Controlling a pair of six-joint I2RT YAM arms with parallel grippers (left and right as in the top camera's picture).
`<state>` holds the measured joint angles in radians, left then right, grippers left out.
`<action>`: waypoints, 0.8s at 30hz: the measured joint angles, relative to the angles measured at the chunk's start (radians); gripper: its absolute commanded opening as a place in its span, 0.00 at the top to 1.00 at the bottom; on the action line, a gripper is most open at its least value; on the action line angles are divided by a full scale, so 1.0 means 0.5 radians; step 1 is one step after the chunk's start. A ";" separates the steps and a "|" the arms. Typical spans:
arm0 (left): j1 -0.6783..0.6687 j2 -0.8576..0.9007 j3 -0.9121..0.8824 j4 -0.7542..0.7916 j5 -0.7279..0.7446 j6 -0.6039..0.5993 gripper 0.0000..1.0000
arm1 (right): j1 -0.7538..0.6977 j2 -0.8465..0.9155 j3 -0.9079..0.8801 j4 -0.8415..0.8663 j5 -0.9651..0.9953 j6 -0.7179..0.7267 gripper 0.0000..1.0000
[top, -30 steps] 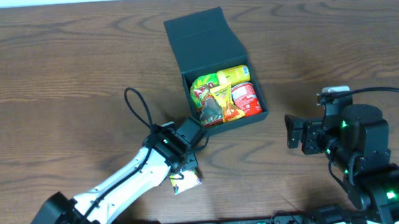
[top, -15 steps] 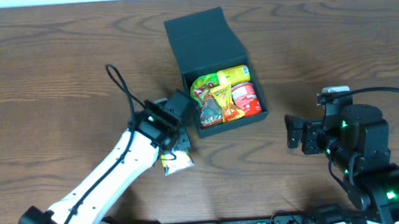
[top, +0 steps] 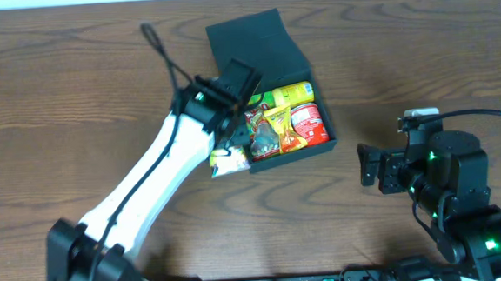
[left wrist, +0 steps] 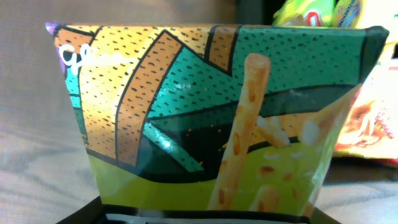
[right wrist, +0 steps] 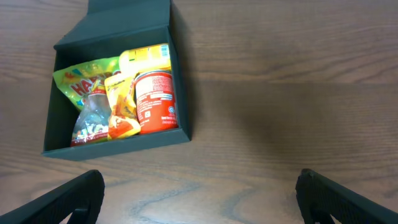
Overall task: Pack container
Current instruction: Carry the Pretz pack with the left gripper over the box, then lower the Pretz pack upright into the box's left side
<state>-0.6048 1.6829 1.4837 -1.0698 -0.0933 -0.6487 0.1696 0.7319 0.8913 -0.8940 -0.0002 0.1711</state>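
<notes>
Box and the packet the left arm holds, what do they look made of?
The box looks like matte cardboard: flat dark teal-grey panels, crisp folded edges, no shine. The packet is probably glossy printed plastic film: soft highlights on its green and orange artwork, thin flat top edge.

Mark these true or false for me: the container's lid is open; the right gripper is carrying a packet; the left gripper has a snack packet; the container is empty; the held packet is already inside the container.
1. The lid of the container is open. True.
2. The right gripper is carrying a packet. False: its fingers are spread with nothing between them, and it sits apart from the container.
3. The left gripper has a snack packet. True: a green and orange one.
4. The container is empty. False: a red can, a green bag and yellow packets lie in it.
5. The held packet is already inside. False: overhead, it sits outside the container's left wall.
</notes>
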 measured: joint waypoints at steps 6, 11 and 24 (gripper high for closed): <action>-0.001 0.241 0.326 -0.017 0.000 0.054 0.37 | 0.000 0.000 0.000 0.000 0.000 0.000 0.01; -0.002 0.437 0.520 -0.015 0.001 0.066 0.37 | 0.000 0.000 0.000 -0.001 0.001 0.000 0.01; -0.040 0.816 0.580 0.249 0.086 0.088 0.37 | 0.000 0.000 0.000 -0.001 0.000 0.000 0.01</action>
<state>-0.6247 2.0907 1.7737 -0.9455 -0.0502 -0.6048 0.1696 0.7319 0.8913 -0.8944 -0.0002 0.1711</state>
